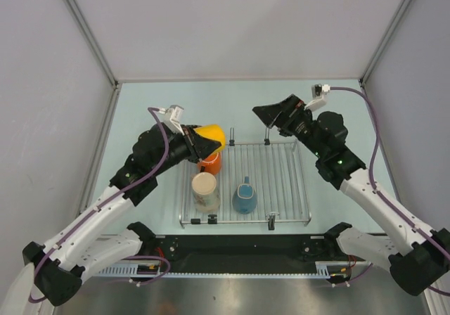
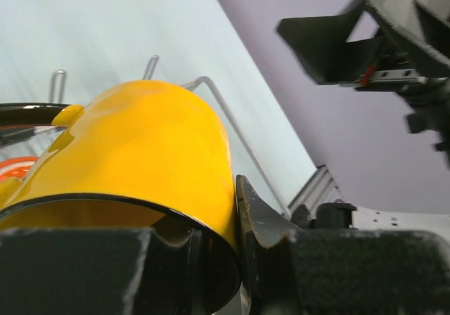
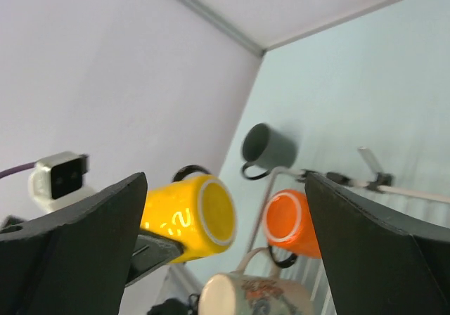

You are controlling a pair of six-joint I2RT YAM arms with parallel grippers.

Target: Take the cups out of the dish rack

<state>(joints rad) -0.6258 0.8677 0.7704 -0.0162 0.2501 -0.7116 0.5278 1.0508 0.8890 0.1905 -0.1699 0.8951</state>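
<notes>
Trouble is most likely coming from the grip itself. The left fingers (image 2: 261,220) are clamping only the rim of the yellow mug (image 1: 211,136), apparently 1 inside and 1 outside. They are holding it on its side in the air over the far-left corner of the dish rack (image 1: 285,181). With such a thin hold, the mug may be turning or sliding out on the way to the table (image 1: 211,100). The orange mug (image 1: 209,163) is sitting just below it, so a low swing could be knocking it. The cream mug (image 1: 204,190) and the blue mug (image 1: 245,198) are standing nearer on the rack. The dark grey mug (image 3: 268,148) seems to be resting on the table just past that corner, crowding the landing place. The right fingers (image 3: 373,241) are gaping wide, holding nothing, near the rack's far edge.
</notes>
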